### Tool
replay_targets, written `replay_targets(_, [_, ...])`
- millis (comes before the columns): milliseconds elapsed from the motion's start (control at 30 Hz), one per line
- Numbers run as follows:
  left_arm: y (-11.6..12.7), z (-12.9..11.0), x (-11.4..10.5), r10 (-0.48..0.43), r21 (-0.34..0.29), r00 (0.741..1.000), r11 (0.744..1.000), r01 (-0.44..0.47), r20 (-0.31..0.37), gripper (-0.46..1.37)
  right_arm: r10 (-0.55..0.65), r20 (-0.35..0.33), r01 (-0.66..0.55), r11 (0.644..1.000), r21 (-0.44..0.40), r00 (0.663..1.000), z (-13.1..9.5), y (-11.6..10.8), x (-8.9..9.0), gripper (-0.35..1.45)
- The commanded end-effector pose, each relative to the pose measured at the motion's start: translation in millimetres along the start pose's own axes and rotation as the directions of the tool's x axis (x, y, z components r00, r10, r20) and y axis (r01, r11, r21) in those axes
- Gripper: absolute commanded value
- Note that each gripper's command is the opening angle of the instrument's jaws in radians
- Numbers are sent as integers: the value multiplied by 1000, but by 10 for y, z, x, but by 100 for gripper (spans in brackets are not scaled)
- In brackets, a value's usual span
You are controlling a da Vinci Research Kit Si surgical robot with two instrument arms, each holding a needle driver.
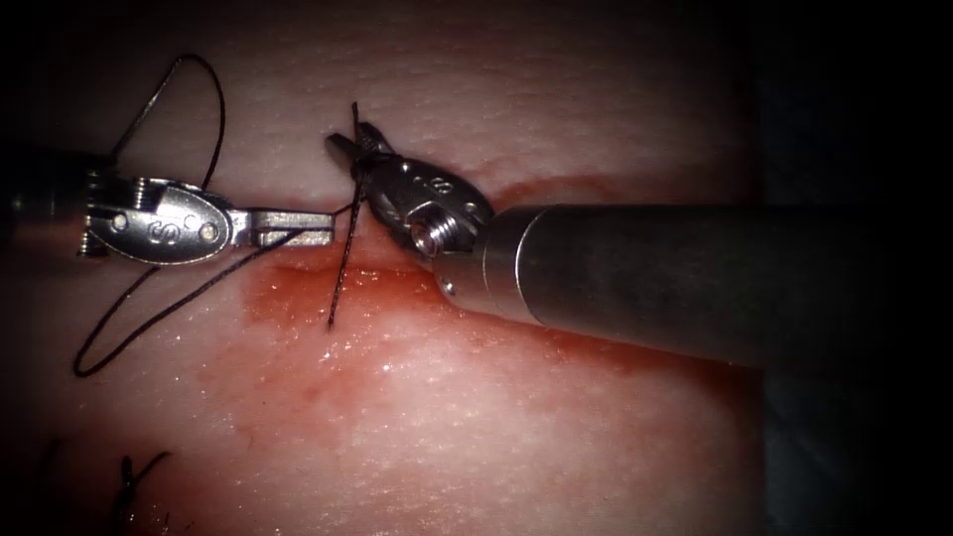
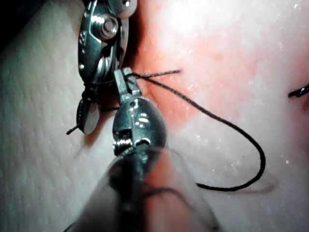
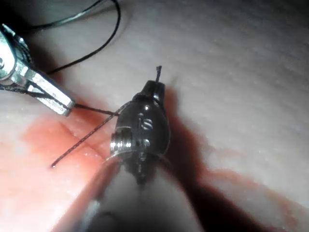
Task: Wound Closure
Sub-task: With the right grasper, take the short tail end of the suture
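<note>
The right tool (image 1: 359, 149), entering the endoscope view from the right, has its jaws parted around the thread (image 1: 342, 268) just above the middle of the frame; a short thread end sticks up beyond the jaw tips, and a straight dark tail runs down from them to end free over the red fluid (image 1: 298, 298). In the right wrist view the same tool (image 3: 153, 89) shows its jaws with the thread end poking past them. The left tool (image 1: 308, 226), coming in from the left of the endoscope view, lies level with its jaws shut on the thread close to the right tool; from it the thread sweeps in a long loop toward the lower left of the frame, and another arc rises to the upper left. The left wrist view shows the left tool (image 2: 126, 82) pinching the thread beside the right tool's jaws. I cannot make out the needle. The tissue (image 1: 476, 427) is pale, stained red along the cut (image 1: 556, 189). Cut thread ends (image 1: 134, 481) sit at the lower left.
</note>
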Motion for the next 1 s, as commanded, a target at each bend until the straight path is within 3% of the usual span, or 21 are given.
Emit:
replay_targets(33, [0,1,0,-1,-7,1000,1000,1,0,-35,1,1,-1,1000,0,1000,-1,0,1,-35])
replay_targets(300, [1,1,0,-1,-6,1000,1000,1,0,-35,37,11,-37,998,48,999,0,-5,-2,-35])
replay_targets(500, [2,1,-1,0,-5,1000,1000,0,0,-35,41,-20,-39,997,60,999,-5,-10,-1,-35])
replay_targets(767, [3,-1,-2,2,-9,1000,1000,-2,5,-35,55,-46,-53,998,42,997,-22,-32,11,-35])
replay_targets(1000, [3,-5,-3,3,-10,1000,1000,-3,4,-35,56,-56,-54,998,45,997,-29,-35,10,-35])
